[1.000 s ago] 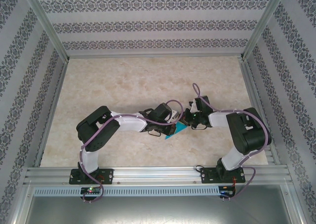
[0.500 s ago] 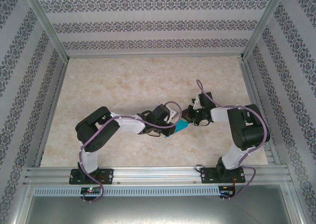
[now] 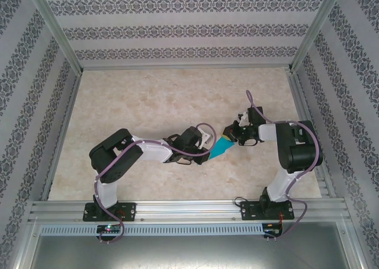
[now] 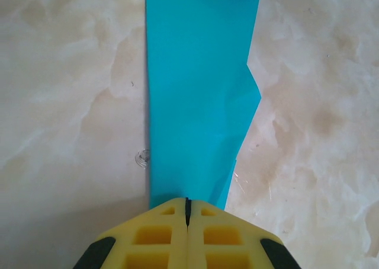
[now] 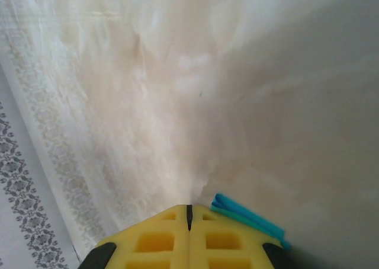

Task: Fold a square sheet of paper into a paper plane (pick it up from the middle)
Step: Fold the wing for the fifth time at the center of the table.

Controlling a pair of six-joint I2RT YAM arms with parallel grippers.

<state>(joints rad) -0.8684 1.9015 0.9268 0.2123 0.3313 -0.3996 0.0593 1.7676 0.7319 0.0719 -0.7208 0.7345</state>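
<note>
The sheet of paper [image 3: 222, 146], teal-blue and folded into a narrow strip, lies on the marble table between the two grippers. In the left wrist view the paper [image 4: 198, 97] runs straight away from my left gripper [image 4: 187, 201], whose yellow fingers are shut with their tips on its near end. My left gripper [image 3: 210, 144] sits at the strip's lower left. My right gripper [image 3: 232, 134] is at its upper right end, also shut. There the layered folded edge of the paper [image 5: 249, 217] pokes out beside and under the right finger [image 5: 225, 236].
Both arms meet at the centre right of the table [image 3: 148, 97]. Metal frame rails [image 3: 177, 210] run along the near edge, and patterned walls [image 3: 177, 29] close the back and sides. Purple cables loop over both wrists.
The right gripper has drawn back to the right and slightly away. The paper has shifted up and right with it, and more of it shows. The left gripper stayed almost where it was.
</note>
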